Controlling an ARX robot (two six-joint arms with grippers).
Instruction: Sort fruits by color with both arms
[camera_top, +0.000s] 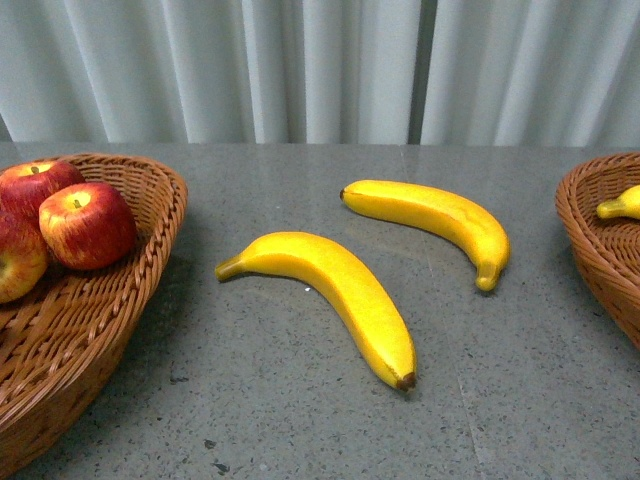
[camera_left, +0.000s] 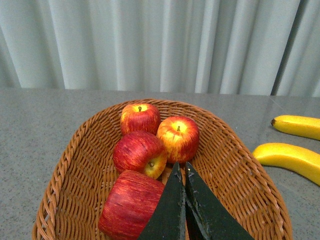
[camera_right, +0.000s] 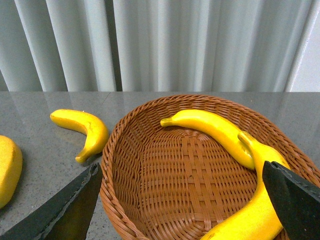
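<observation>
Two yellow bananas lie on the grey table between the baskets, a near one (camera_top: 335, 296) and a far one (camera_top: 440, 222). Several red apples (camera_top: 86, 224) sit in the left wicker basket (camera_top: 140, 270). In the left wrist view my left gripper (camera_left: 182, 169) is shut and empty, over that basket (camera_left: 235, 175), just beside the apples (camera_left: 140, 152). In the right wrist view my right gripper (camera_right: 182, 177) is open wide over the right wicker basket (camera_right: 127, 165), which holds two bananas (camera_right: 212, 129) (camera_right: 262, 210). Neither gripper shows in the front view.
The right basket's rim (camera_top: 590, 235) shows at the front view's right edge with a banana tip (camera_top: 620, 205) inside. A pale curtain (camera_top: 320, 70) hangs behind the table. The two loose bananas also show in the left wrist view (camera_left: 290, 156) and the right wrist view (camera_right: 82, 126).
</observation>
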